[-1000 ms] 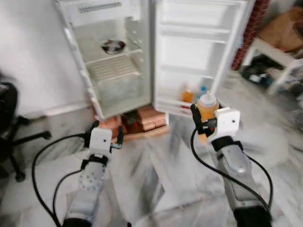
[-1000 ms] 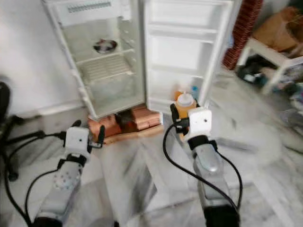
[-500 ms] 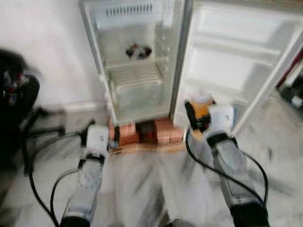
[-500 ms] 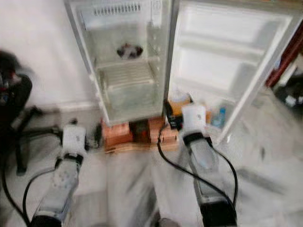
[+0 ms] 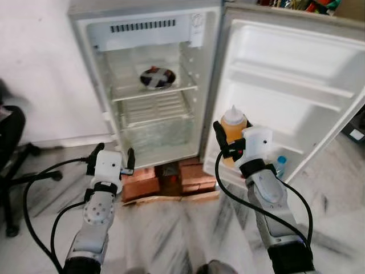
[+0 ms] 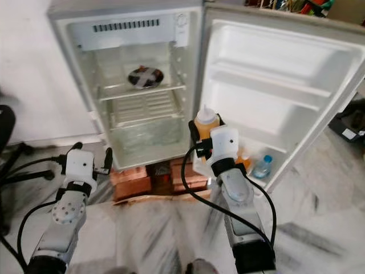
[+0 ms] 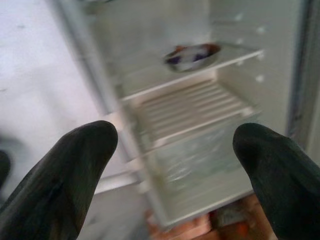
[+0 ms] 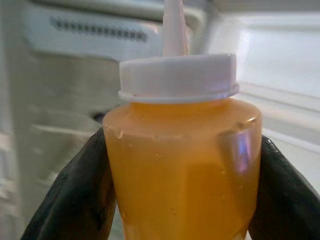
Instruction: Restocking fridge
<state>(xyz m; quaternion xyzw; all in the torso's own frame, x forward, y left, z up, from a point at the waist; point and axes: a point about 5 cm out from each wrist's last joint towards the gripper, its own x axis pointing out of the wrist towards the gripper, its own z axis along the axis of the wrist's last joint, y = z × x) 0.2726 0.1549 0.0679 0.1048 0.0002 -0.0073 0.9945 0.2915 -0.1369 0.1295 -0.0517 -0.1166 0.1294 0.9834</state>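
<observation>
Head views: the right gripper (image 5: 224,141) pinches an orange squeeze bottle with a white cap and pointed nozzle (image 5: 232,130), one black finger on each side of its body, and holds it upright in front of the lower part of the open white fridge door (image 5: 296,74). The bottle hangs in the air just right of the door's hinge edge, near the door's lowest rack, where a small clear bottle with a blue cap (image 5: 279,166) stands. The left gripper (image 5: 110,156) is held low and to the left, its two fingers spread apart around nothing, aimed at the small white fridge (image 5: 91,85). Inside the fridge, a round dark dish with a pale cross on top (image 5: 157,77) sits on the upper shelf; a white wire shelf lies below it. The fridge stands on red bricks (image 5: 142,185) above a grey marble floor (image 5: 171,240). A black office chair (image 5: 11,154) is at the far left.

Left wrist view: the two black fingertips (image 7: 65,172) stand wide apart, touching nothing, with the fridge shelves and the dish between them in the distance.

Right wrist view: both fingers (image 8: 75,200) press against the sides of the bottle; the liquid is translucent orange, filled up to the cap.
</observation>
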